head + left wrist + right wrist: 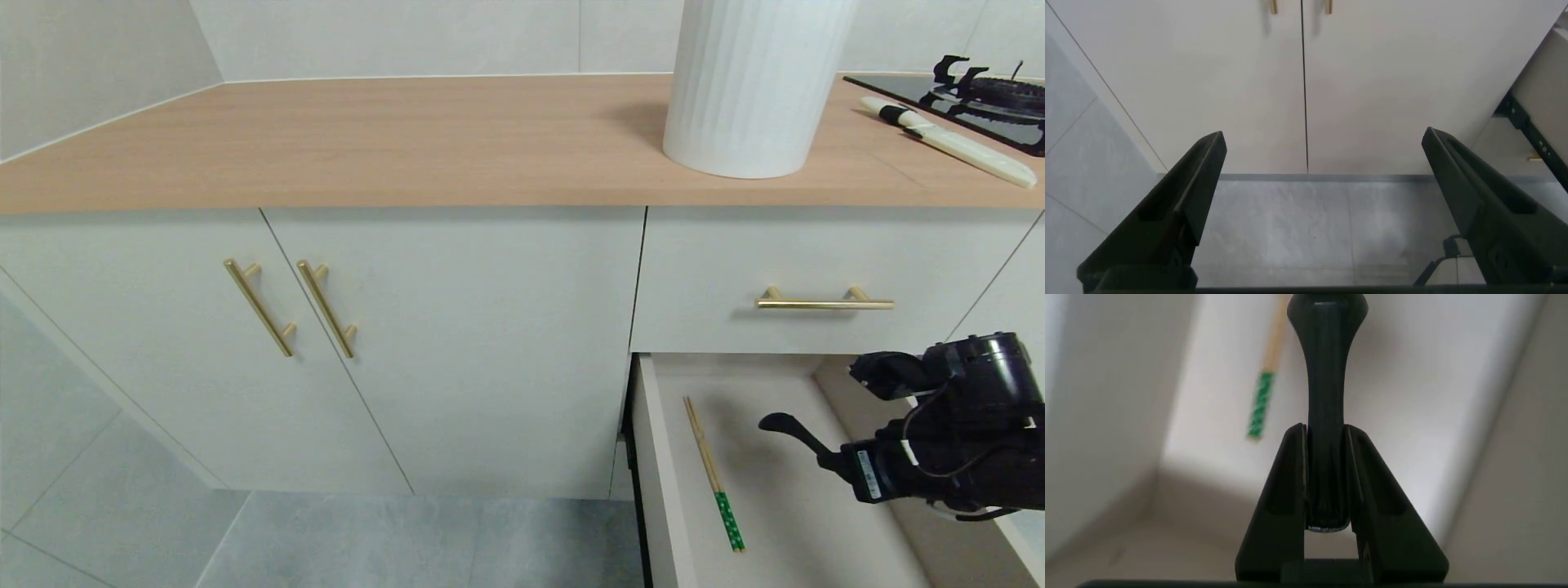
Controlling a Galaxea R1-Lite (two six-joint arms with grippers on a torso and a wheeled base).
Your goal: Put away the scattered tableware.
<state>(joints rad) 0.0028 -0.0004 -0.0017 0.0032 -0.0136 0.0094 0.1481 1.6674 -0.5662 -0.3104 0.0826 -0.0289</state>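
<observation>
Closest in, the right gripper point(841, 464) is clamped on a slim black utensil point(788, 429), holding it above the open drawer point(657, 457) at the lower right of the cabinet run. In the right wrist view the two fingers point(1282, 482) press against the utensil's point(1325, 376) shaft from both sides, and its rounded end sticks out beyond them over the drawer floor. What kind of utensil it is cannot be told.

A pair of wooden chopsticks point(714, 482) with green dotted ends lies flat on the drawer floor near the drawer's left wall, beside the held utensil but apart from it.

The left gripper point(1323, 147) hangs low with its fingers point(1200, 188) spread wide and nothing between them, facing the grey floor tiles and the foot of the double cabinet doors point(1306, 90).

Farther back, those doors carry two gold bar handles point(290, 309), and a closed drawer with a gold handle point(824, 303) sits directly above the open one.

On the wooden countertop point(367, 139) stands a tall white ribbed container point(747, 90). To its right lies a pale knife point(951, 140) with a black band, just beside the edge of a black stove point(988, 94).
</observation>
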